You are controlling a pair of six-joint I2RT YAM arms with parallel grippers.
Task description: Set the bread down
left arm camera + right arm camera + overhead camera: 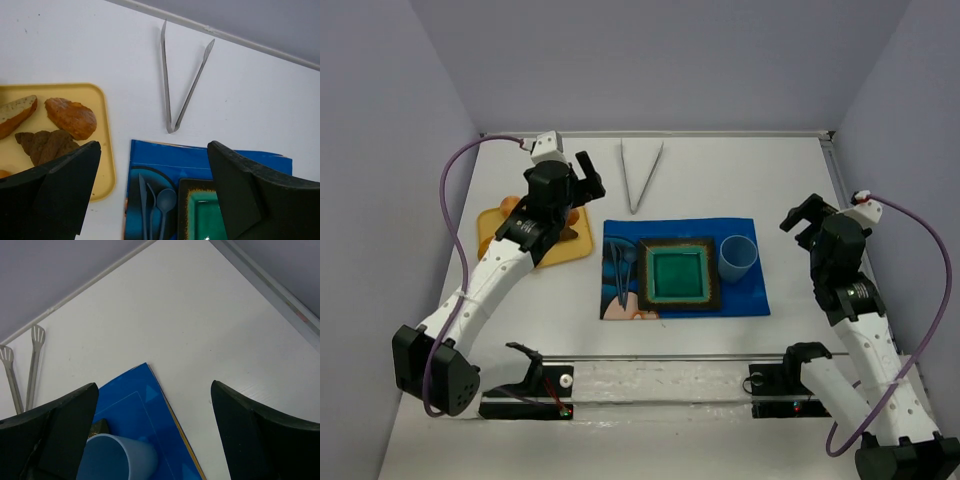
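An oval orange-tan roll lies on a yellow tray with a sliced bread piece and a dark brown pastry. The ring-shaped bagel does not show. My left gripper is open and empty above the tray's right edge; in the left wrist view it spans the gap between tray and blue placemat. A green square plate sits on the placemat. My right gripper is open and empty to the right of the placemat; it also shows in the right wrist view.
Metal tongs lie at the back middle. A light blue cup stands on the placemat right of the plate. Blue cutlery lies left of the plate. A rail with two brackets runs along the near edge.
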